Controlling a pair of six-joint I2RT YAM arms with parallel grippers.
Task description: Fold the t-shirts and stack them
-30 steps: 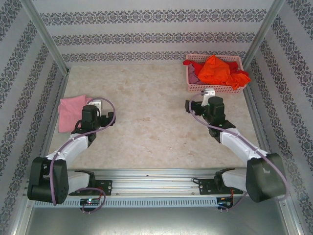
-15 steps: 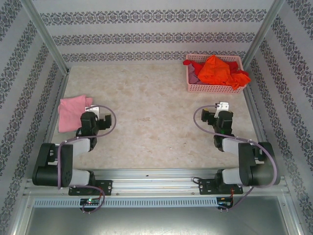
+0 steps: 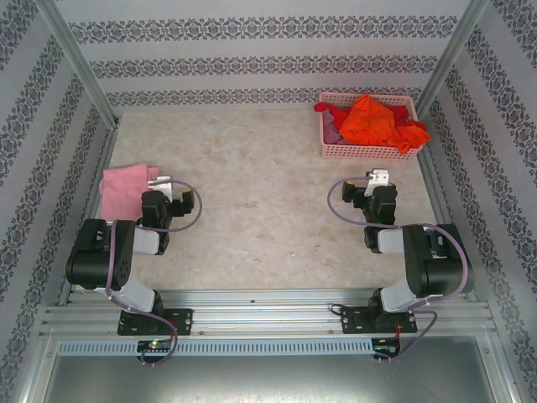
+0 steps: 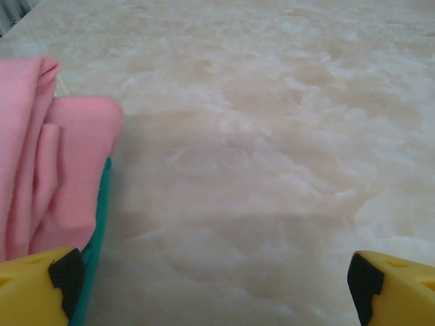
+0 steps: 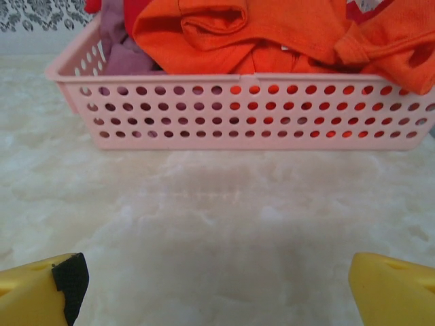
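Note:
A folded light pink t-shirt [image 3: 122, 190] lies at the table's left edge, and the left wrist view shows this pink t-shirt [image 4: 47, 170] lying on a teal t-shirt [image 4: 100, 217], of which only an edge shows. My left gripper [image 3: 164, 183] [image 4: 212, 280] stands open just right of this stack, with bare table between its fingers. An orange t-shirt [image 3: 369, 117] [image 5: 272, 34] is heaped in the basket with a red t-shirt [image 3: 334, 109] and a mauve t-shirt [image 5: 122, 60]. My right gripper [image 3: 379, 178] [image 5: 214, 278] is open and empty, a little in front of the basket.
The pink lattice basket [image 3: 362, 152] [image 5: 238, 115] stands at the back right corner. Patterned walls and metal posts close in the table on three sides. Both arms are folded back near their bases at the front rail [image 3: 268, 302].
Both arms have drawn back toward their bases and folded up. The left gripper is still beside the pink t-shirt's right side, the right gripper has slid away from the basket. Both stayed open.

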